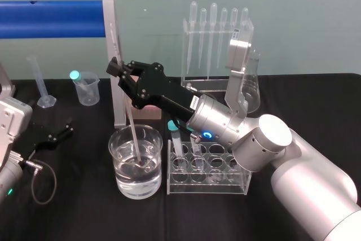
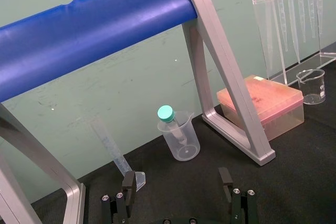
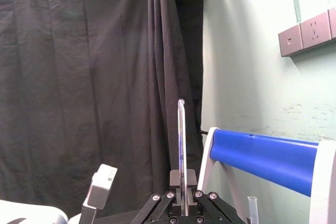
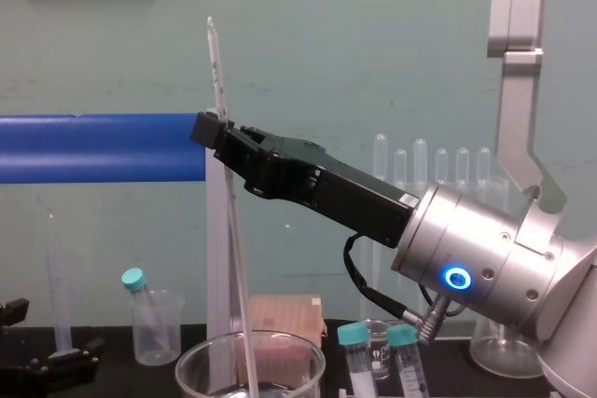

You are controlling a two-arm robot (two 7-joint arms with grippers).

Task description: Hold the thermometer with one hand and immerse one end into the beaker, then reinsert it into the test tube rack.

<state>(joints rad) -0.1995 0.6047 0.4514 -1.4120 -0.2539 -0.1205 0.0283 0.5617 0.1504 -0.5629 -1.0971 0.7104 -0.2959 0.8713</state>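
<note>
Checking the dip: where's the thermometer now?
Head view, centre: right gripper holds the thermometer, lower end inside the beaker, just left of the test tube rack.

Head view looks down on the table (image 1: pixel 84 218); chest view looks level across it, nearer. Both share the beaker (image 1: pixel 121 178) and blue bar (image 1: pixel 53 19).

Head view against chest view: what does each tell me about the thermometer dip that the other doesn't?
Head view: the lower end of the thermometer sits under water near the bottom of the beaker. The test tube rack stands just right of it. Chest view: the thermometer's top end rises well above the right gripper, the rod slightly tilted. Both: the right gripper shut on the rod above the beaker, and the left gripper parked at the table's left.
</note>
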